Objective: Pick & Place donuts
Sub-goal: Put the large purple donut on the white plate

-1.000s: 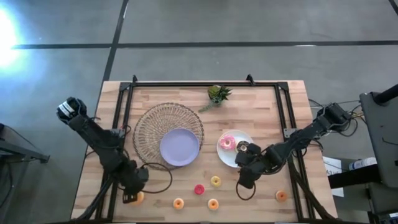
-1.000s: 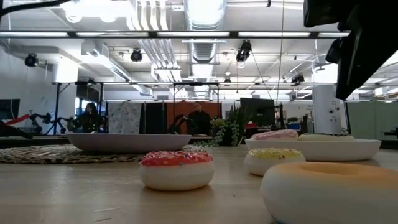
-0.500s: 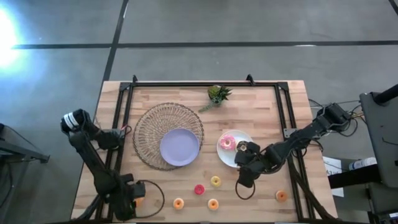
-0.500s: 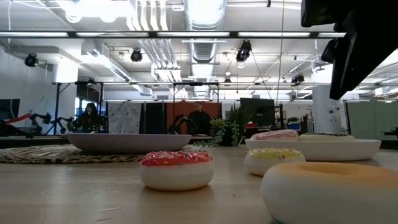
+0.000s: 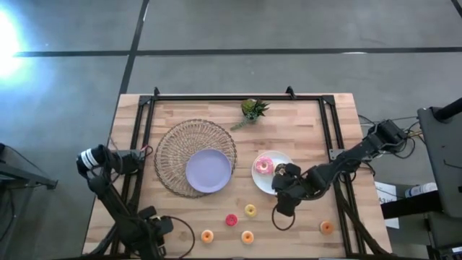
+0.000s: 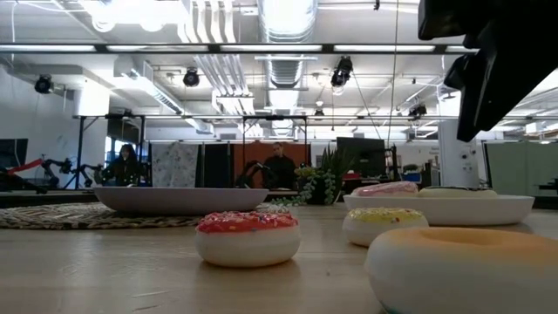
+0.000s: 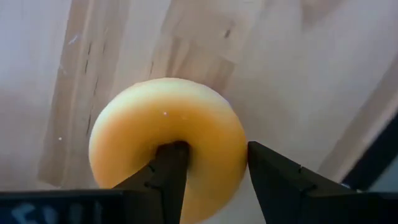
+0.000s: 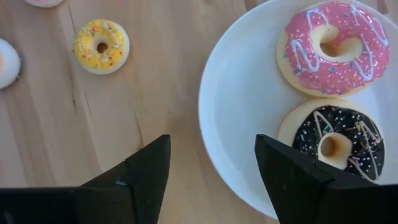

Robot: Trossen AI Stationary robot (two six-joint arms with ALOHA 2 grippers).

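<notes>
A: Left pincer [image 7: 208,171] part open around orange donut [image 7: 168,134], one finger through the hole; moved from the counter's [image 5: 303,133] near-left corner toward the edge since a second ago.

B: Right pincer [image 8: 211,171] open, empty, beside white plate [image 8: 242,134]. Grasp under way.

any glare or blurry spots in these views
High view: a bright glare patch on the floor at the left edge. Low view: the nearest orange donut looms large and soft; ceiling lights flare. Left wrist view: the orange donut between the left gripper fingers looks soft.
</notes>
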